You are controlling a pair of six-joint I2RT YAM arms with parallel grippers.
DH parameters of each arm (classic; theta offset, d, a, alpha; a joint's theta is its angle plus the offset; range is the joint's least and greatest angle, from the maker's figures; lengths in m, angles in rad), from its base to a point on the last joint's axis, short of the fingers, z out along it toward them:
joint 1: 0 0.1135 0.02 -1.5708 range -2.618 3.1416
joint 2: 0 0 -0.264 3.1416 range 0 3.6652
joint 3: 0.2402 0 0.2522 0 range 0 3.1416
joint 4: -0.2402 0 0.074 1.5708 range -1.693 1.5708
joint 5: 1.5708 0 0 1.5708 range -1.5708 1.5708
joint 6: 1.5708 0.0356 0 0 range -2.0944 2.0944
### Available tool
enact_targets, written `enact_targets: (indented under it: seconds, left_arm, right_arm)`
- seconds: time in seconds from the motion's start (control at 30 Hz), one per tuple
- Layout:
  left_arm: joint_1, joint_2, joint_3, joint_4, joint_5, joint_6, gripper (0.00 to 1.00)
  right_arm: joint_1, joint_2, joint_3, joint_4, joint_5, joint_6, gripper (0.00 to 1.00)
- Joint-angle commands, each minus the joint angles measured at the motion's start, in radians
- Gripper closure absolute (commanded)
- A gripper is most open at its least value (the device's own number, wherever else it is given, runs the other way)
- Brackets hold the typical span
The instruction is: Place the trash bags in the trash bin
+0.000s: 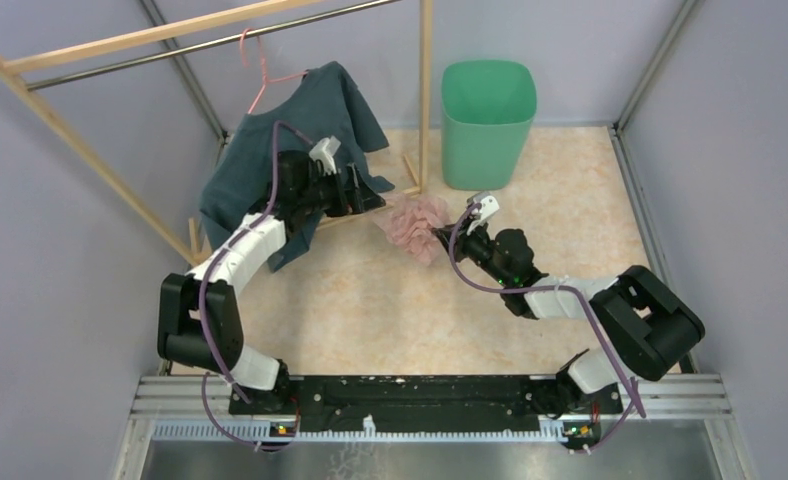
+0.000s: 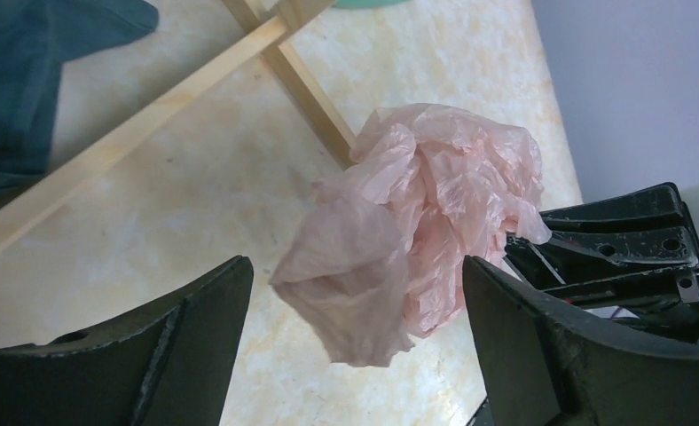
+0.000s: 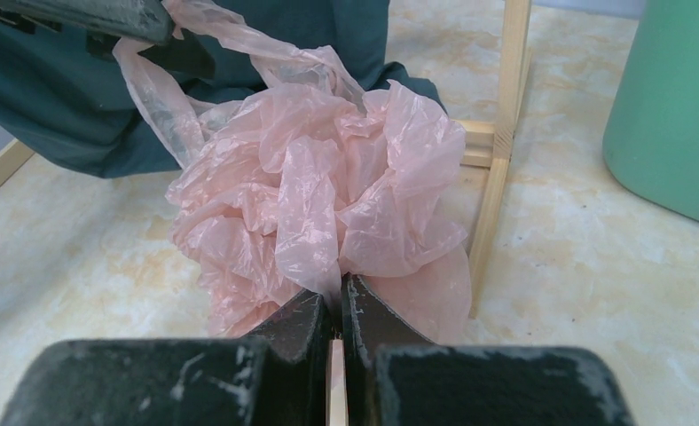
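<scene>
Pinching crinkled, glossy pink trash bags (image 3: 319, 204), right gripper (image 3: 335, 306) clamps tight; left gripper (image 2: 355, 268) gapes.

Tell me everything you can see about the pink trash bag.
The trash bag is thin, translucent pale-pink film, glossy and heavily wrinkled, crumpled into a loose ball. The right gripper is shut on its lower edge. Two strands stretch up toward the left gripper, which is open and facing it. The bag is between the two grippers, beside the wooden rack and dark teal shirt, outside the trash bin.
</scene>
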State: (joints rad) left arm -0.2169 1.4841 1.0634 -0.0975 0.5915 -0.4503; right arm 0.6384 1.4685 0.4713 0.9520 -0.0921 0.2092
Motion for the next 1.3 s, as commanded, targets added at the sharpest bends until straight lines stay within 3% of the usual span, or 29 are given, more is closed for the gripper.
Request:
enact_targets:
  seconds: [0.0,0.1,0.23,0.43,0.63,0.8,1.13,1.27]
  left_arm:
    - [-0.011,0.031,-0.013,0.058,0.094,-0.023,0.1]
    - [-0.013,0.027,-0.006,0.04,0.076,-0.006,0.28]
    - [-0.013,-0.013,0.003,0.023,0.039,0.027,0.68]
    - [-0.018,-0.114,-0.047,0.136,0.086,0.035,1.0]
    - [-0.035,-0.153,-0.072,0.229,0.197,-0.003,1.0]
    - [-0.046,-0.153,-0.077,0.259,0.237,-0.03,1.0]
    - [-0.086,-0.17,-0.086,0.284,0.273,-0.026,1.0]
    - [-0.117,-0.168,-0.086,0.282,0.277,-0.018,1.0]
  right_arm:
    - [-0.003,-0.011,-0.003,0.085,-0.029,0.0,1.0]
    - [-0.002,-0.015,-0.01,0.093,-0.028,0.002,1.0]
    - [-0.002,-0.016,-0.012,0.087,-0.03,0.009,0.99]
    - [-0.002,-0.067,0.003,-0.054,0.08,0.061,0.58]
    - [-0.003,-0.169,0.031,-0.328,0.204,0.174,0.23]
    - [-0.003,-0.232,0.077,-0.527,0.173,0.247,0.06]
    - [-0.005,-0.268,0.018,-0.486,-0.082,0.387,0.03]
    - [-0.003,-0.28,0.015,-0.486,-0.11,0.399,0.03]
